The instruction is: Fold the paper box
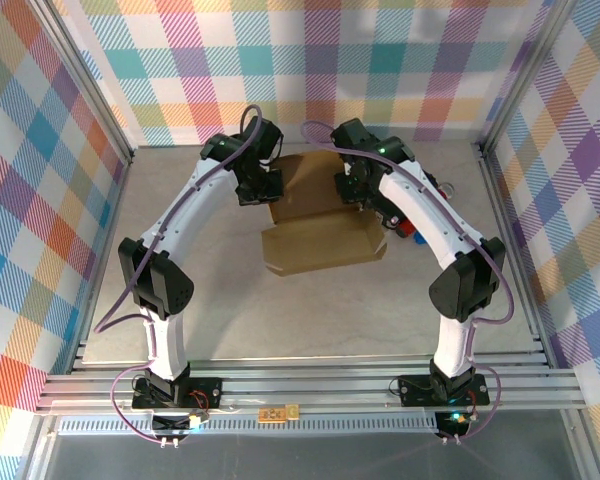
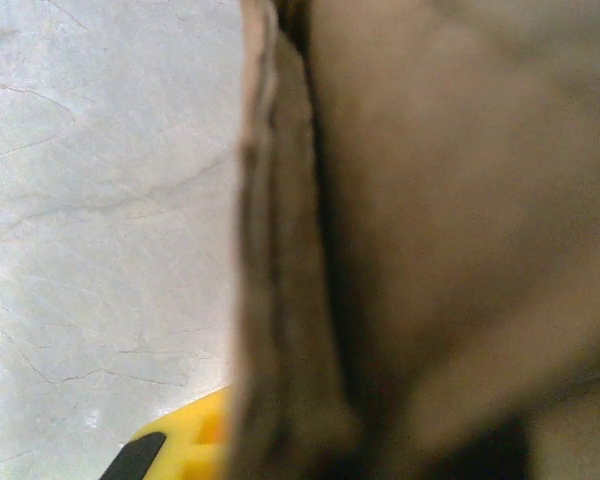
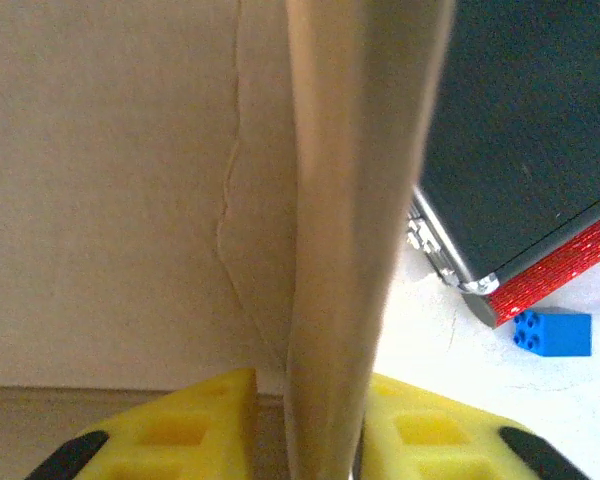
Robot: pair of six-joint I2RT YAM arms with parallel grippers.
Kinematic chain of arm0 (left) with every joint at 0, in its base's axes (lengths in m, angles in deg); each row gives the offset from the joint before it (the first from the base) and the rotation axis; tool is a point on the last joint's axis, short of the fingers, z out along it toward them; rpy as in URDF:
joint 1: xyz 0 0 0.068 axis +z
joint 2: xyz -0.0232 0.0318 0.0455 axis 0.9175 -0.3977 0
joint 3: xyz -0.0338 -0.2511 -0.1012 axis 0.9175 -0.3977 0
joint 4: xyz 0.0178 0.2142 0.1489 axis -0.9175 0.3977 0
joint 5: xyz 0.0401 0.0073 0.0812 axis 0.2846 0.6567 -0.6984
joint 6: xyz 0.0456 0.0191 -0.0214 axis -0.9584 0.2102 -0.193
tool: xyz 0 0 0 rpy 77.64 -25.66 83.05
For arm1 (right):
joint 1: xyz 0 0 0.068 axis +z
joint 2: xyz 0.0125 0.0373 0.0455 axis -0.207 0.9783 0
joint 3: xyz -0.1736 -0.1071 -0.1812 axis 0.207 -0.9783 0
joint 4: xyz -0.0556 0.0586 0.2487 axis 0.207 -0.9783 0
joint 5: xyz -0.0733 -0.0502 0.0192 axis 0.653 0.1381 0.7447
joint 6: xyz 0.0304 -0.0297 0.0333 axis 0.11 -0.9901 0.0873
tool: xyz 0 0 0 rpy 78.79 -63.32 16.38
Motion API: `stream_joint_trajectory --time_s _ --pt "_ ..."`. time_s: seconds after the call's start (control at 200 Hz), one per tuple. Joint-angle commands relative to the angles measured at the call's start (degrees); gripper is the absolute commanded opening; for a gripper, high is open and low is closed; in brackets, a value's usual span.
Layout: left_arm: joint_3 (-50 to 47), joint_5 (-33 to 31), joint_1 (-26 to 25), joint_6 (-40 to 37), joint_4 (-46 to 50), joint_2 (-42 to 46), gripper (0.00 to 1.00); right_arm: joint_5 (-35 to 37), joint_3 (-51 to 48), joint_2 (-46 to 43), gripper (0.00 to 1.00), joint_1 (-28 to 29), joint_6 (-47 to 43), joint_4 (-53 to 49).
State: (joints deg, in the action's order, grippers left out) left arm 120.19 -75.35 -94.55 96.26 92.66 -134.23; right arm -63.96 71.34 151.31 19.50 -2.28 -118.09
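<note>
Brown cardboard, the paper box (image 1: 320, 248) lies mid-counter (image 1: 210, 310) in the top view, between the two wrists. Its long axis runs left to right across the frame, the right end tipped slightly toward the upper edge. Left fingers (image 2: 192, 445) are closed tight on a blurred cardboard fold at the box's upper left, while right fingers (image 3: 180, 435) stand slightly parted astride an upright wall, a slim gap showing on one side.
</note>
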Motion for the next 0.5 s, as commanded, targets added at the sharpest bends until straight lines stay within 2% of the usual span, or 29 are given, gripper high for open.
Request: stream_joint_trajectory --time_s 0.0,0.27,0.33,0.42,0.495 --pt "2.01 0.7 0.35 0.47 2.02 -0.75 0.0 -1.48 -0.64 -1.88 0.3 -0.74 0.8 1.71" --pt "1.95 1.52 0.21 0.27 2.68 -0.91 0.0 -2.25 9.35 3.36 0.42 -2.18 0.6 0.09" --pt "1.97 1.33 0.26 0.14 2.68 -0.77 0.0 -2.48 10.79 4.28 0.41 -2.34 0.58 -0.38" --pt "2.04 1.08 0.36 0.23 2.62 -0.56 0.0 -2.62 12.5 5.94 0.3 -2.35 0.26 -1.64" --pt "2.31 0.99 0.37 0.27 2.68 -0.53 0.0 -2.53 12.86 6.59 0.3 -2.35 0.41 -2.63"
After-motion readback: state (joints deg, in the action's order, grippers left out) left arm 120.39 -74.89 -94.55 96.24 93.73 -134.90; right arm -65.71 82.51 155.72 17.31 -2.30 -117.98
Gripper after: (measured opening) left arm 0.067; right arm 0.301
